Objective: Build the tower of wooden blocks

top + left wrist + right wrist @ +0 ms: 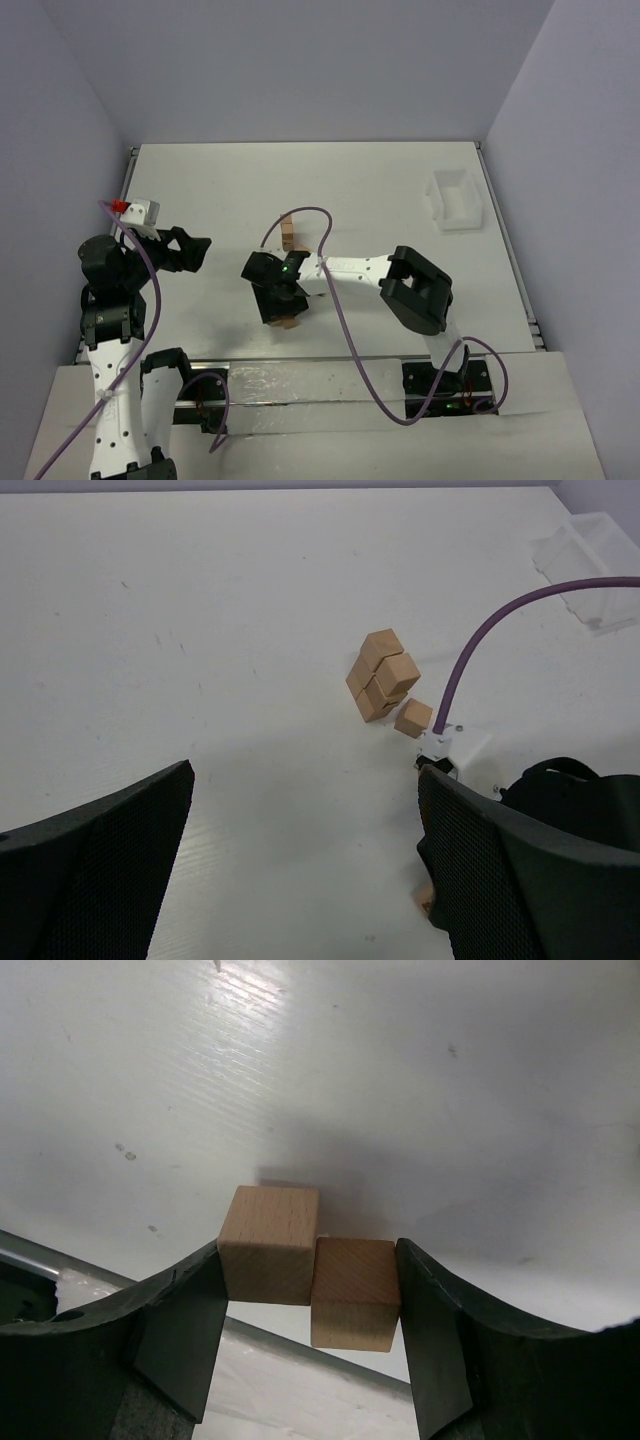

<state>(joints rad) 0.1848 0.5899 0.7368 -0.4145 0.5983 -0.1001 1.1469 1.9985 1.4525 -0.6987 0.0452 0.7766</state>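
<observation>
The left gripper [305, 780] fills the foreground of its own wrist view. Its two fingers are spread wide, with only bare desk [220, 190] between them. It hangs near the left edge of the desk, and a broad open stretch runs from it to the back wall and across to the middle.

To the right of that stretch stands the tower [289, 233], a narrow column near the centre. The left wrist view shows at least four cubes in it, their edges not squared up, but the exact number cannot be told. One loose block [413, 718] lies just beside its base.

Next comes the right gripper [308, 1260], low and nearer the front edge than the tower. It is closed onto two blocks [270, 1245] lying side by side. Each finger presses an outer face, the blocks touch each other, and the right one sits slightly out of line.

At far right, one white bin [437, 203] sits by the back right corner, well apart from the rest.
</observation>
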